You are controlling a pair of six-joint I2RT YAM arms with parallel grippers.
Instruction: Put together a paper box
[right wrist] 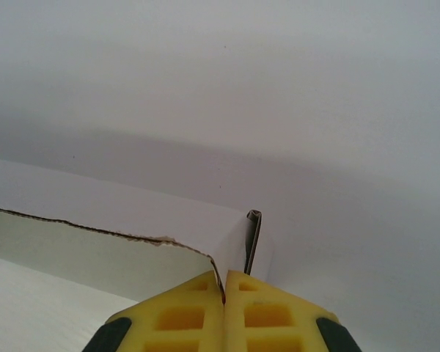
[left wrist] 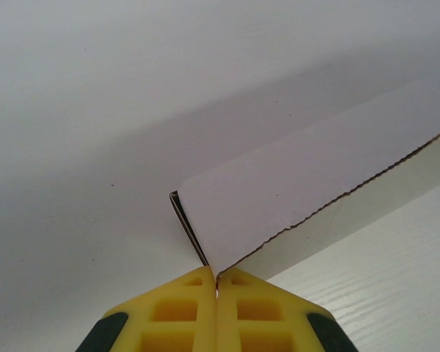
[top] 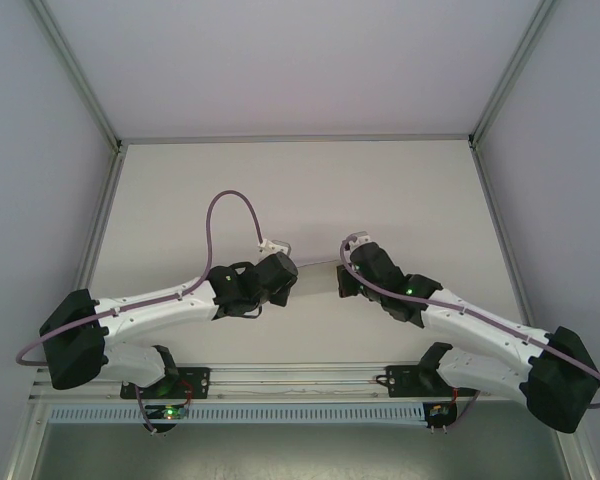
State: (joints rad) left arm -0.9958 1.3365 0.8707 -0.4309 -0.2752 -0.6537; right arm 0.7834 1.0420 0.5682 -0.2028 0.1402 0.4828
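Pinching the paper box (left wrist: 301,169) mid-table (top: 280,190) between the arms, my left gripper (left wrist: 217,282) and right gripper (right wrist: 225,287) each clamped tight on an opposite end wall, I worry that uneven pulling or twisting could tear the thin board or slip a corner free.

Legible markings: none. No text, label, brand, number or sign can be read in any view. The paper box (left wrist: 301,176) shows plain white faces - no print can be made out on them.
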